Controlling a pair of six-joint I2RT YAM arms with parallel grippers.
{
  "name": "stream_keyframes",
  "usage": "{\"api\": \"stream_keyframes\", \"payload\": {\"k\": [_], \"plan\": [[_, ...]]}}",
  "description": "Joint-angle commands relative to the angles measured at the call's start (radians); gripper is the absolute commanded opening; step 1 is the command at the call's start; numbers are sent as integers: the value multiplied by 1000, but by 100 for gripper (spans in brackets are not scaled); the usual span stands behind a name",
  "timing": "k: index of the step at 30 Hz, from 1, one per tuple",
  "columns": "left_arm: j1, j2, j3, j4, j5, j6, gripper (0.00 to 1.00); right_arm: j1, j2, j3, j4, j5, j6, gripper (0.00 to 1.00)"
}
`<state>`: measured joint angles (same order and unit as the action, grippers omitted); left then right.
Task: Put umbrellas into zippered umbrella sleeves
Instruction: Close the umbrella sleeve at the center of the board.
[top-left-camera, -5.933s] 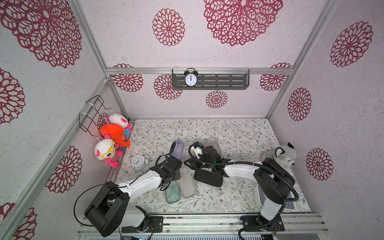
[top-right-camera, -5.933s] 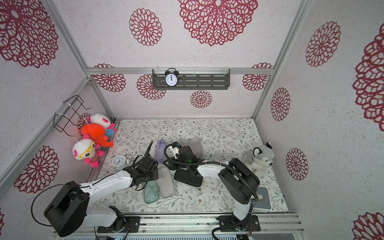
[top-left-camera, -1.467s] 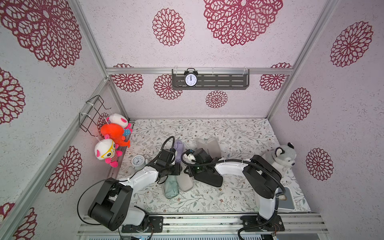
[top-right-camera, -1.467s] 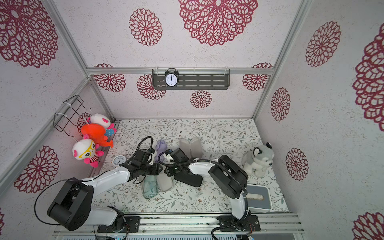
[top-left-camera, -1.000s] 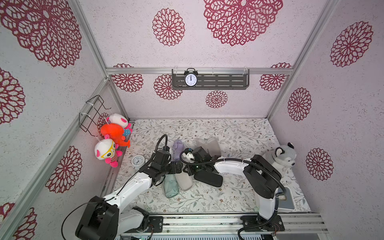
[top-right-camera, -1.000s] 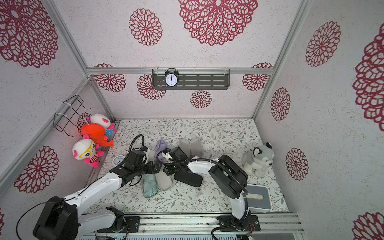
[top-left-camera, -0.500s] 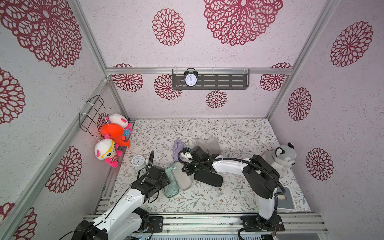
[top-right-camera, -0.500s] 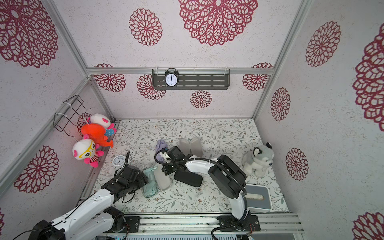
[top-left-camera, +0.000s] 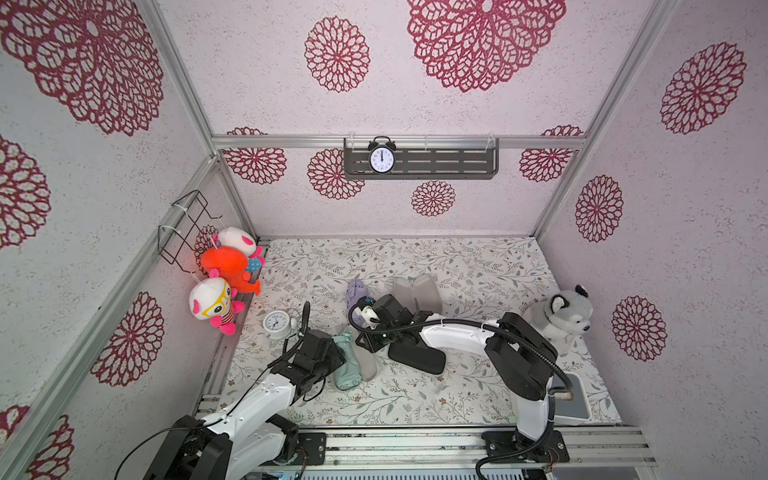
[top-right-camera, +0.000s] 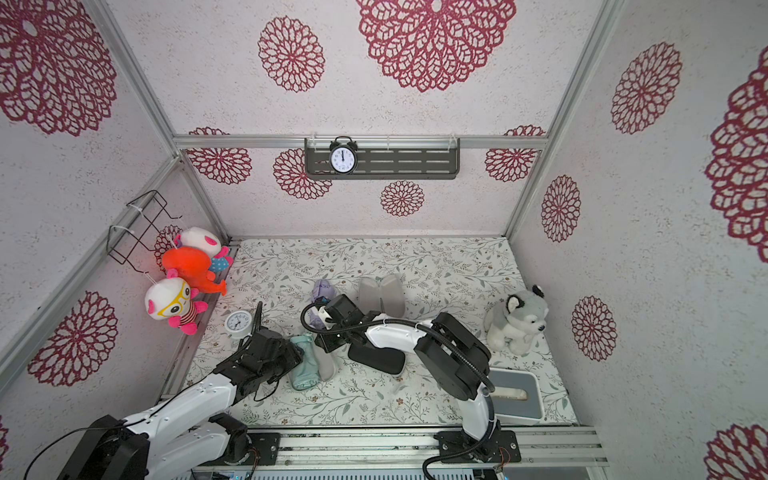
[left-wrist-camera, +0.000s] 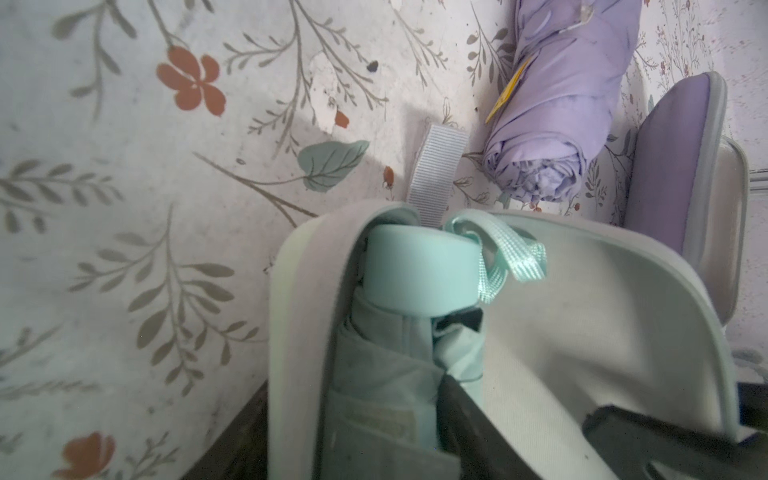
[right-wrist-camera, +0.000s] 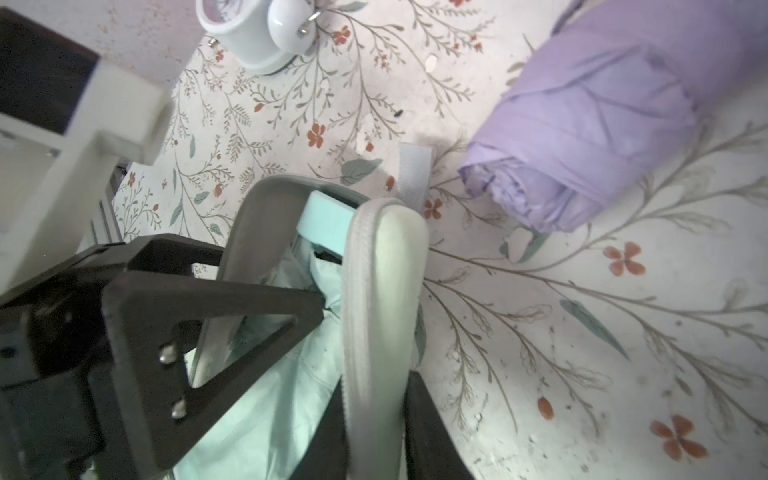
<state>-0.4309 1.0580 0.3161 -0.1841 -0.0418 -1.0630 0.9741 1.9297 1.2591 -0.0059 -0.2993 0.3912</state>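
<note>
Now mint umbrella (left-wrist-camera: 415, 266) lay inside mint sleeve (left-wrist-camera: 582, 332); right gripper (right-wrist-camera: 370, 345) jaws apart astride flap (right-wrist-camera: 374, 270); left gripper (top-left-camera: 332, 360) state unclear.

**Both my arms reach to the middle**

In a top view my left arm (top-left-camera: 266, 395) starts at 7 o'clock and stretches low toward 1 o'clock. My right arm (top-left-camera: 453, 334) starts at 5 o'clock, bends at the elbow and lies flat toward 9 o'clock. My left gripper (top-left-camera: 337, 362) sits close to my right gripper (top-left-camera: 366, 341), at 8 o'clock from it. In the right wrist view my right fingers (right-wrist-camera: 232, 332) stand a little apart. I can't tell if either gripper squeezes.
</note>
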Motion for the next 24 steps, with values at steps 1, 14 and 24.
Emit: {"api": "stream_keyframes", "payload": {"k": [1, 14, 24], "plan": [[3, -2, -15, -61, -12, 24, 61, 21, -55, 14, 85, -41, 0, 29], [8, -136, -59, -98, -12, -9, 62, 12, -20, -54, 326, -286, 117, 34], [26, -122, -69, -93, 4, -3, 64, 13, -9, -56, 300, -285, 129, 44]]}}
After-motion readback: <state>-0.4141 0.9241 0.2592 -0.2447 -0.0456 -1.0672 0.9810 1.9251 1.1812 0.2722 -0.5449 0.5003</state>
